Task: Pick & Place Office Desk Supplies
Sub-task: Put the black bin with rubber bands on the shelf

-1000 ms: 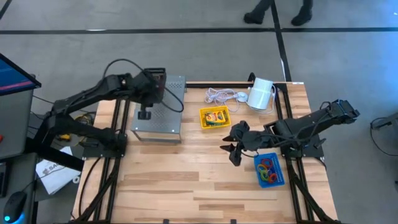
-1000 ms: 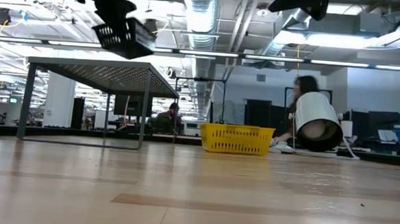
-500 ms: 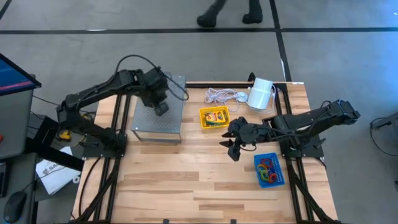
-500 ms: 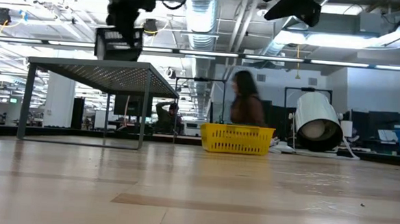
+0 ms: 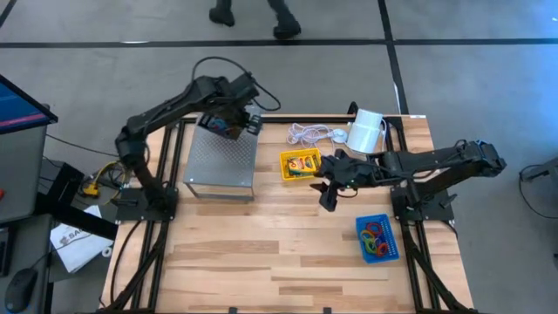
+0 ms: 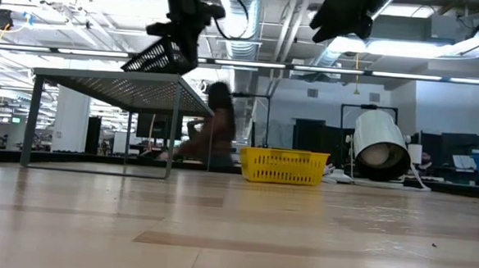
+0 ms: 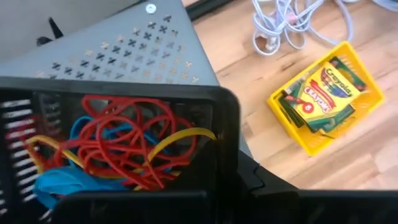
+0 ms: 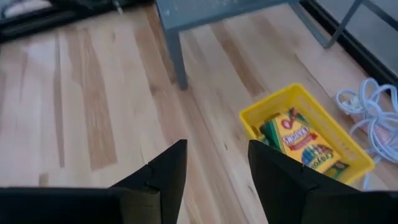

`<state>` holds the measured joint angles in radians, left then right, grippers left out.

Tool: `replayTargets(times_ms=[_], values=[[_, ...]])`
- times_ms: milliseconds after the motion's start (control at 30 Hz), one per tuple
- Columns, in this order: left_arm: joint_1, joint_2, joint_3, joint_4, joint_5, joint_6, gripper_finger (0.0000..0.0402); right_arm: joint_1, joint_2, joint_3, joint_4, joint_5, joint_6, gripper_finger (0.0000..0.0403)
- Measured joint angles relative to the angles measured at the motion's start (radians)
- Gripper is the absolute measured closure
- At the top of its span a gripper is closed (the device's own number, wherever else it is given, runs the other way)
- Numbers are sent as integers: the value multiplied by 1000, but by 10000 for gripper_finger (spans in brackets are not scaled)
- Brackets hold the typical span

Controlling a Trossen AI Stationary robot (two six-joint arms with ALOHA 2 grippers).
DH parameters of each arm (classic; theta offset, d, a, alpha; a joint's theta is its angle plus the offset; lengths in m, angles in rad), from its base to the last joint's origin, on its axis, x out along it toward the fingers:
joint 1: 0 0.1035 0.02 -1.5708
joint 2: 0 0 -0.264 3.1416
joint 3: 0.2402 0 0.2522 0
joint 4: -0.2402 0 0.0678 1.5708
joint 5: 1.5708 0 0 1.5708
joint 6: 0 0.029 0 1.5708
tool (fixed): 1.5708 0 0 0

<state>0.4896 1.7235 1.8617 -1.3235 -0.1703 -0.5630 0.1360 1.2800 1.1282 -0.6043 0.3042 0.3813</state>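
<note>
Crayola crayon boxes [image 7: 322, 93] in yellow tray [image 7: 367, 109]

Both arms are dark, near black, built of slim jointed links with rounded housings at the joints, each standing on a black base frame. A thin black cable loops loosely over the left arm [image 5: 166, 109], and the right arm [image 5: 436, 161] has the same matte finish. The right gripper [image 8: 214, 165] ends in two broad, flat black fingers [image 8: 163, 171] with angular tips.
</note>
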Motion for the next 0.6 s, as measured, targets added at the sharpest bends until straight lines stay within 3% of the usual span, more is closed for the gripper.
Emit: replayTargets(times_ms=[233, 600], values=[[59, 98, 55, -6, -24, -62, 401, 12, 0, 0, -68, -20, 16, 235], [126, 139, 58, -13, -50, -179, 401, 14, 0, 0, -108, -18, -49, 235]])
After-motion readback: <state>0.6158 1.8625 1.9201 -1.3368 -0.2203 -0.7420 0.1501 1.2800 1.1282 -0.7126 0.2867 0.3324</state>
